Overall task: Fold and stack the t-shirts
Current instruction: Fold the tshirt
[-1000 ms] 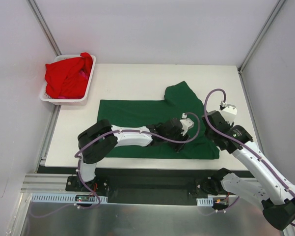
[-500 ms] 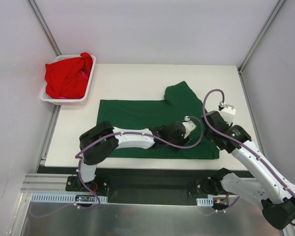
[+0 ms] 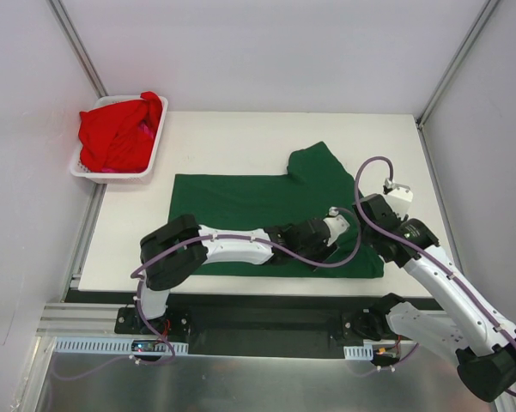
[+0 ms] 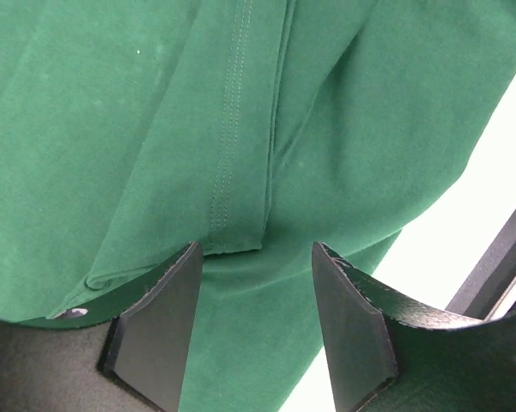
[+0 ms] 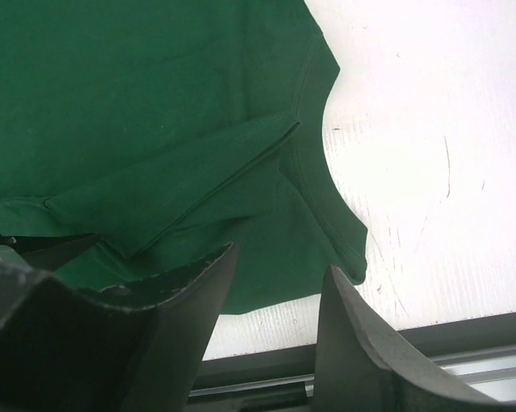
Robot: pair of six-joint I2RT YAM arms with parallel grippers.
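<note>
Left gripper (image 4: 256, 254) hangs low over the dark green t-shirt (image 3: 240, 197), jaws parted above a stitched hem (image 4: 227, 172). Right gripper (image 5: 282, 262), jaws parted too, sits at its near right corner. Shirt lies spread across the table (image 3: 240, 137); red t-shirts (image 3: 116, 133) fill the basket (image 3: 112, 176).

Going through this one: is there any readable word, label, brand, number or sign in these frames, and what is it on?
None: no text can be read in any view.
green t-shirt: plain cloth and stitching only, no label showing.
red t-shirts and white basket: no print or marking visible.
</note>
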